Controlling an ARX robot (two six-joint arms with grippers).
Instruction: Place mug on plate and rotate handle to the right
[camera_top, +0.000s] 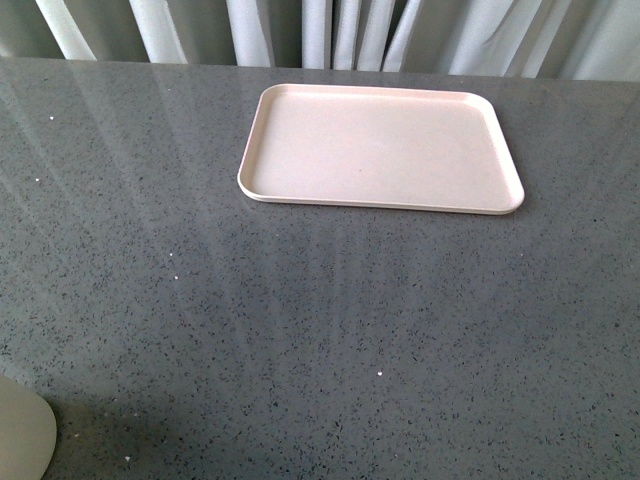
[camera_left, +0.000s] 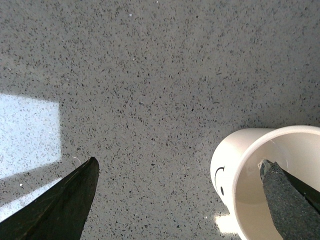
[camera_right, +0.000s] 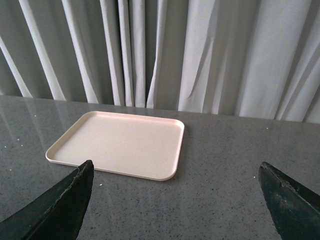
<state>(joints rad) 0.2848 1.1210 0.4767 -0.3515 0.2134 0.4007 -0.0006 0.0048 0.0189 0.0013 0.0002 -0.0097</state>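
Note:
The white mug with a black smiley face stands upright on the grey table in the left wrist view. Its handle is out of view. My left gripper is open above it; one finger hangs over the mug's mouth and the other finger is well off to its side over bare table. The pale pink plate lies empty at the far middle of the table. My right gripper is open with nothing between its fingers, facing the plate from a distance.
A pale rounded shape shows at the front view's near left corner; I cannot tell what it is. Grey-white curtains hang behind the table's far edge. Speckled grey tabletop stretches between that near corner and the plate.

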